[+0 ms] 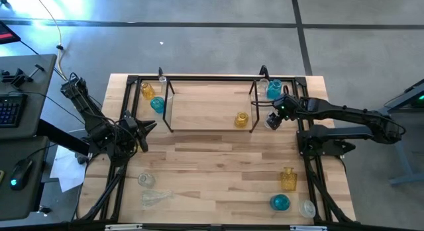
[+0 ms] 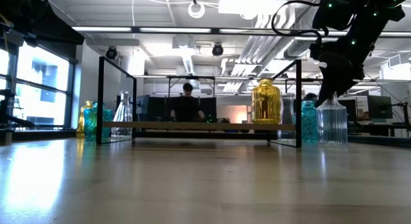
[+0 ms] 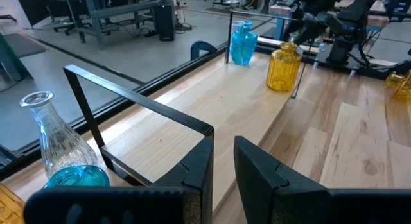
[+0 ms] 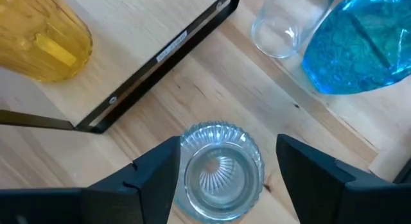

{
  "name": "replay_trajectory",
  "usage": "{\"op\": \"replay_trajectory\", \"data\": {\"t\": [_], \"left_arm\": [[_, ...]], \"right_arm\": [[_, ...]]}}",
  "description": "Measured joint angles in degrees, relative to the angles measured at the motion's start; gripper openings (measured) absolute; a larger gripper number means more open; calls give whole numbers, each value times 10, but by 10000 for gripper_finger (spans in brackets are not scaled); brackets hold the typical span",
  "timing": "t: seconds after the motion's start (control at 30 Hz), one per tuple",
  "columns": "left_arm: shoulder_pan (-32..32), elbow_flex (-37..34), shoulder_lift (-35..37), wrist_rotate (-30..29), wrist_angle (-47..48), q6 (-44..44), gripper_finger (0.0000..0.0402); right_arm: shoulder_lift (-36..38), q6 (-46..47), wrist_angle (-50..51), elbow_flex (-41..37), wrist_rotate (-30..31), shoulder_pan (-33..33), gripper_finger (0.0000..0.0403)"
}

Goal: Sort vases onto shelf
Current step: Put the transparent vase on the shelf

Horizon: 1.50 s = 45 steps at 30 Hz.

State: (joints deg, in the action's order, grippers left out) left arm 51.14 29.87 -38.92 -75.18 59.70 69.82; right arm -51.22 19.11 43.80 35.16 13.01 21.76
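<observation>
At the shelf's [image 1: 211, 104] right end, just outside its black rod frame, you have the right gripper [image 4: 221, 161] poised over a ribbed clear glass vase [image 4: 221, 171]; its fingers stand wide apart on either side of the vase's mouth, and whether they touch the glass you cannot tell. Beside that vase, still off the shelf's right end, you find a blue vase [image 1: 273, 89] and a smaller clear glass [image 4: 280, 30] close against it. On the shelf's wood floor, near the right end, stands one amber-yellow ribbed vase [image 1: 241, 119]. At the shelf's left end you have a second group: an amber vase [image 1: 146, 91], a blue vase [image 1: 157, 104] and a clear narrow-necked flask [image 3: 51, 131], set close together around the left end frame. In front of the shelf, toward the table's right front corner, count an amber squarish bottle [image 1: 287, 179], a round blue vase [image 1: 279, 202] and a small clear vase [image 1: 307, 208]. Toward the left front corner lie a small clear round vase [image 1: 146, 180] and a clear long-necked vase on its side [image 1: 155, 198]. Left of the shelf, at the table's [image 1: 218, 171] left edge, the left gripper [image 1: 147, 130] waits, holding nothing, its fingers [image 3: 196, 176] drawn close with only a narrow gap between them.
</observation>
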Motion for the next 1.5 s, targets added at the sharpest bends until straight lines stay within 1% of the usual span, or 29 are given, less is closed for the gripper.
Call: {"op": "replay_trajectory", "data": {"t": [0.07, 0.3, 0.63, 1.07, 1.3, 1.4, 1.5], "left_arm": [[0, 0, 0, 0, 0, 0, 56], [0, 0, 0, 0, 0, 0, 56], [0, 0, 0, 0, 0, 0, 56], [0, 0, 0, 0, 0, 0, 56], [0, 0, 0, 0, 0, 0, 56], [0, 0, 0, 0, 0, 0, 56], [0, 0, 0, 0, 0, 0, 56]], "right_arm": [[0, -1, 1, 0, 1, 0, 225], [0, -1, 1, -3, -11, 0, 166], [1, -7, -2, -3, -14, 0, 95], [1, -5, -1, -3, -15, 0, 95], [3, 1, 6, -2, -27, 0, 94], [2, 4, 40, 13, -37, 0, 94], [2, 3, 86, 53, -34, -1, 94]]}}
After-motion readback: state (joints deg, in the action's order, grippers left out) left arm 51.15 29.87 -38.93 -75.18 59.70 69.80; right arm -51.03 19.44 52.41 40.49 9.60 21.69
